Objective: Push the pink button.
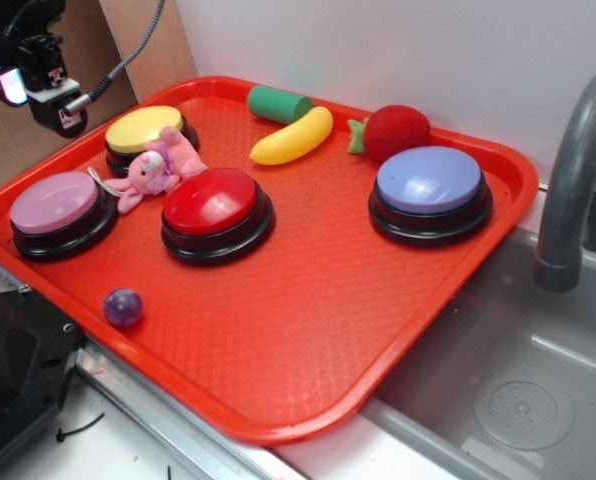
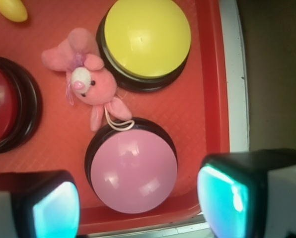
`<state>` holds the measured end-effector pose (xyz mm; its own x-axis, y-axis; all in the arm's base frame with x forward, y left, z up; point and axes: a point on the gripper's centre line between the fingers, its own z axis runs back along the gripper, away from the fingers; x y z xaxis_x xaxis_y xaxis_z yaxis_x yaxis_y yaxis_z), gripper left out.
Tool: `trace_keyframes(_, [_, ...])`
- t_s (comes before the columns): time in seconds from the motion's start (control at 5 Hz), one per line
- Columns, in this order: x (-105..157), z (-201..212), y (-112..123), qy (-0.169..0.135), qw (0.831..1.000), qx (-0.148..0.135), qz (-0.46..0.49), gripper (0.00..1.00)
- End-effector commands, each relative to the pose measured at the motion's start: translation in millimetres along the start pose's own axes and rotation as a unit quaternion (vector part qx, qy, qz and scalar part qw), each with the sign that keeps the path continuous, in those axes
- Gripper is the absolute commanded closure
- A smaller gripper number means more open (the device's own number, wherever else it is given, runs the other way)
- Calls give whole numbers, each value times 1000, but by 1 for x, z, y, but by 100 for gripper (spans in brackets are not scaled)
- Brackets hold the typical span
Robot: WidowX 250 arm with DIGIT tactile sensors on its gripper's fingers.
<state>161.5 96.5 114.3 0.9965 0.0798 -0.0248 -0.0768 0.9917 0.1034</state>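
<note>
I see a red tray (image 1: 308, 330) sitting next to a gray sink (image 1: 498, 400). The pink button (image 1: 56, 203) is at the left corner of the tray, close to the rim. It has a round pink top and a black base.

My gripper (image 2: 138, 203) is up in the air, above the tray's left edge, and it touches nothing. Its two fingers (image 2: 53, 210) are spread wide apart and there is nothing between them. In the wrist view the pink button sits in the gap between the fingers, lower down on the tray.

A little pink bunny (image 1: 158, 170) lies just beside the pink button. Its string touches the button's black rim. The bunny is between the pink button and the yellow button (image 1: 146, 130), which sits near the tray's back left edge. It leans on the yellow one.

The red button (image 1: 216, 205) is near the middle of the tray, next to the bunny. The blue button (image 1: 430, 185) is over by the right side. At the back edge lie a yellow banana (image 1: 293, 138), a green block (image 1: 278, 103) and a red strawberry (image 1: 393, 132). The banana touches the green block. A small purple ball (image 1: 123, 307) rests near the front left edge, apart from the buttons.
</note>
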Motion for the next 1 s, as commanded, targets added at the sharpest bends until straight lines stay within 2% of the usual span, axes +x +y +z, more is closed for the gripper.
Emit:
trace_keyframes(0.0, [10, 30, 3, -37, 999, 11, 2, 0])
trace_keyframes(0.8, [13, 43, 0, -38, 999, 6, 1, 0])
